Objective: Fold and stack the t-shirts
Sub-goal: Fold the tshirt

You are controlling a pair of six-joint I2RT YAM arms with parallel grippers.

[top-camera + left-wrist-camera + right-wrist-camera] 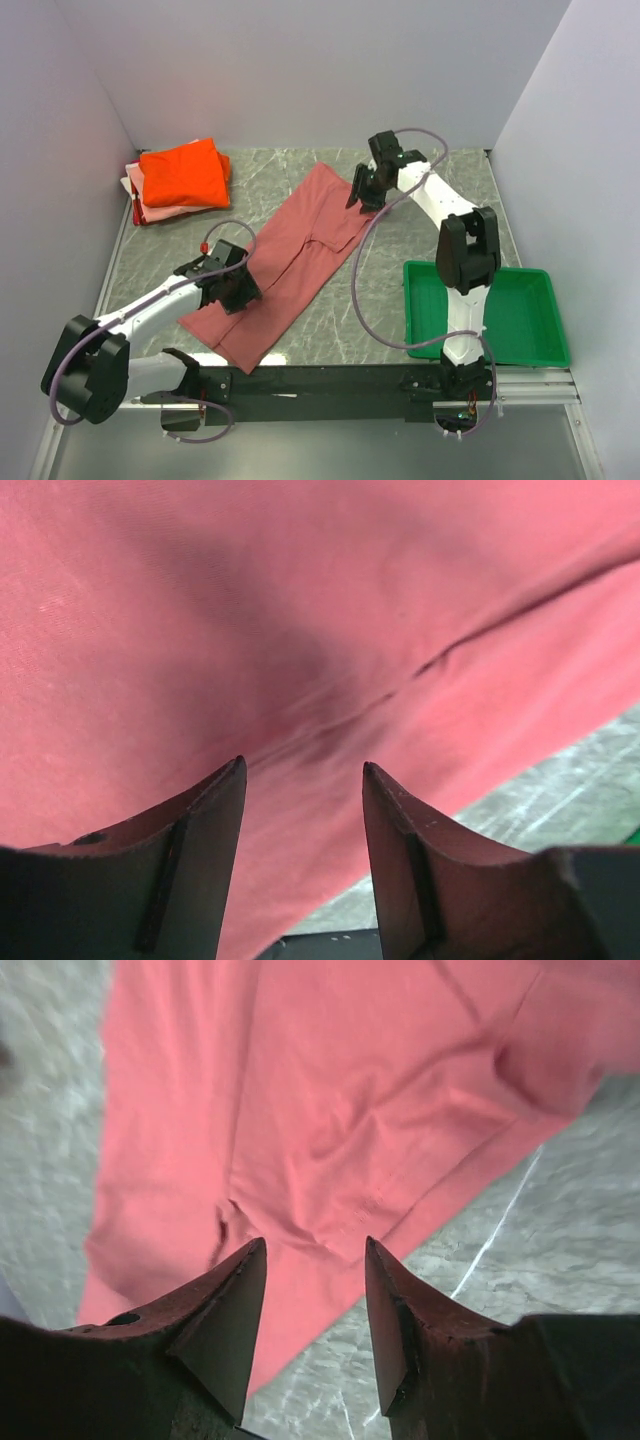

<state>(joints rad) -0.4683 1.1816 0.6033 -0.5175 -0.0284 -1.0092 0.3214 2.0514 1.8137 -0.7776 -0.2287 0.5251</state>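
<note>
A large brick-red t-shirt (290,255) lies folded into a long strip, running diagonally across the marble table. My left gripper (240,290) is open and empty just above the shirt's near end; red cloth (300,630) fills the left wrist view. My right gripper (362,193) is open and empty over the shirt's far edge; its view shows the folded cloth (330,1110) and the bare table beside it. A folded bright orange t-shirt (184,172) tops a stack with pale pink and white tees (150,212) at the back left.
A green plastic tray (530,315) stands at the right, by the right arm's base. The marble table (400,230) has grey walls on three sides. A black rail (320,380) runs along the near edge.
</note>
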